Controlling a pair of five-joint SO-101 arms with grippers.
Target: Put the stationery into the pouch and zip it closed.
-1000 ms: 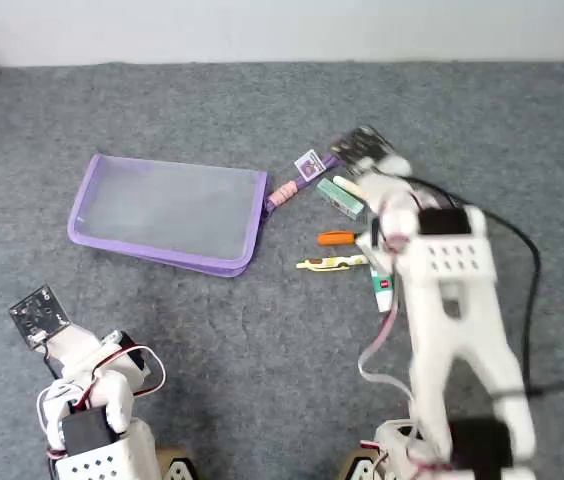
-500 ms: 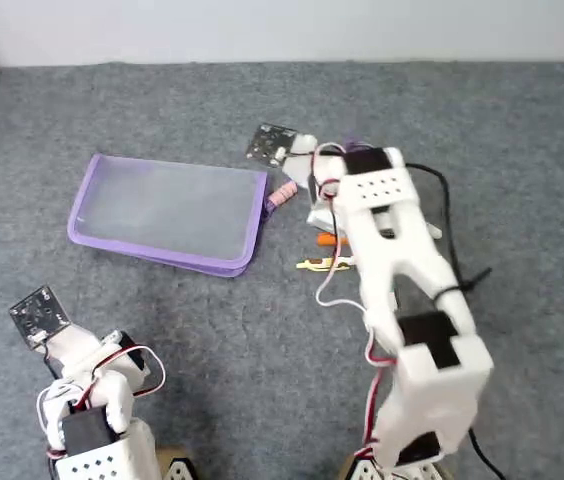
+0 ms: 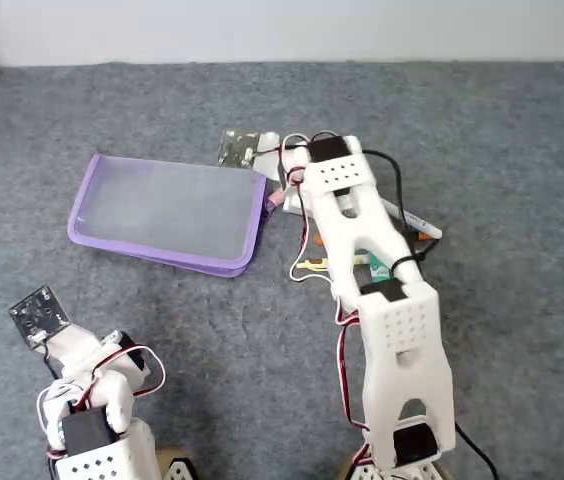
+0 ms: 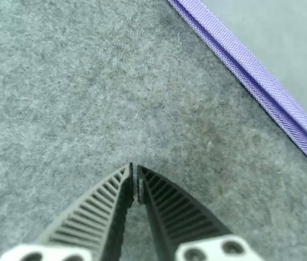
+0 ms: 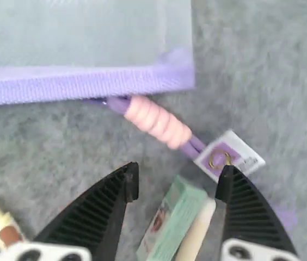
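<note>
The purple pouch [image 3: 167, 210] lies flat on the grey carpet, its mesh side up [image 5: 83, 43]. A pink beaded zipper pull [image 5: 156, 122] with a small purple tag [image 5: 227, 157] trails from its right corner. My right gripper [image 5: 179, 171] hangs open just above the pull and tag [image 3: 284, 180], holding nothing. A green box [image 5: 172, 225] lies under its fingers. A yellow pen [image 3: 312, 265], a green item [image 3: 374, 260] and a white pen [image 3: 412, 215] are partly hidden by the right arm. My left gripper [image 4: 134, 174] is shut over bare carpet near the pouch's purple edge [image 4: 251, 76].
The left arm [image 3: 87, 395] sits folded at the front left corner. A pale wall [image 3: 282, 30] bounds the carpet at the back. Open carpet stretches between the pouch and the left arm, and to the right of the right arm.
The right arm swung left from over the stationery to the pouch's zipper end, now covering most of the items. The left arm has not moved.
</note>
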